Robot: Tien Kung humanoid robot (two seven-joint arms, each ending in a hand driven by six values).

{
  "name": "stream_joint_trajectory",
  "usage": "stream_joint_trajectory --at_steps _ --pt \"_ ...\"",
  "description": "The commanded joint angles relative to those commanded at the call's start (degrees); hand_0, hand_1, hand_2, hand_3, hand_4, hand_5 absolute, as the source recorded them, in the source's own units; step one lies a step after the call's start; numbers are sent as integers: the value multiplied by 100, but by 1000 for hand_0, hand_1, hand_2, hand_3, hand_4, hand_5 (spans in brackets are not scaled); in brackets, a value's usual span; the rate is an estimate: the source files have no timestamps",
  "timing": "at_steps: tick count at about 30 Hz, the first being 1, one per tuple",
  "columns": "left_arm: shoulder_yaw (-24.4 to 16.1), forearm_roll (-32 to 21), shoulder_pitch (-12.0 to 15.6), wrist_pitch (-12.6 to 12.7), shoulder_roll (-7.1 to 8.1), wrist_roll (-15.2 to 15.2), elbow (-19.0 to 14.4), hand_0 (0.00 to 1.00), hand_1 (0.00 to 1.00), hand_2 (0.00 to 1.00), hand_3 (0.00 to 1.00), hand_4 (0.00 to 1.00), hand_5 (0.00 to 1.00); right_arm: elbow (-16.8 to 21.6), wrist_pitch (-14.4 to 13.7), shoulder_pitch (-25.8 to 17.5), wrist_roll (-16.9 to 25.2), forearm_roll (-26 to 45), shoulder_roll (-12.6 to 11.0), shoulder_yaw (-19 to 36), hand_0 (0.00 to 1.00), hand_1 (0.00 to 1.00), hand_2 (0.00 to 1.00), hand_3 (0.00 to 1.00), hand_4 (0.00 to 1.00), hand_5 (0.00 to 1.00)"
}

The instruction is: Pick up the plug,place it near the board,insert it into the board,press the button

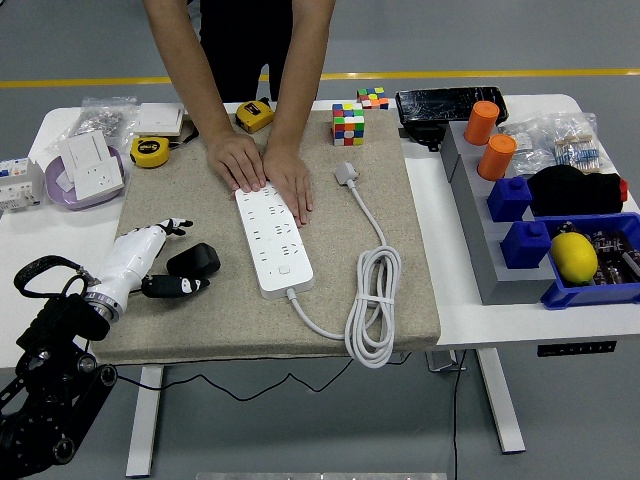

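A black plug lies on the beige mat, left of the white power board. My left hand rests on the mat at the plug's left side, open. Its fingers spread just behind the plug and its thumb points along the plug's near side, with no grasp. A person at the far side presses both hands on the board's far end. The board's button sits near its close end. The board's own white cord lies coiled to the right.
Two tape measures, a wall socket and a purple bowl stand at the left. Puzzle cubes sit at the back. A grey rack with orange cylinders, blue bins and a lemon fills the right side.
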Motion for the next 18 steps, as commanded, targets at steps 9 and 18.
stream_joint_trajectory --at_steps 9,18 --pt "-30 0 -17 29 -23 -31 46 625 583 512 539 998 323 0 -3 -4 3 6 3 2 915 867 807 792 998 998" --pt "-55 0 -41 80 -31 -66 34 610 573 517 520 998 333 0 -5 -1 -5 -10 0 4 915 867 807 791 998 998"
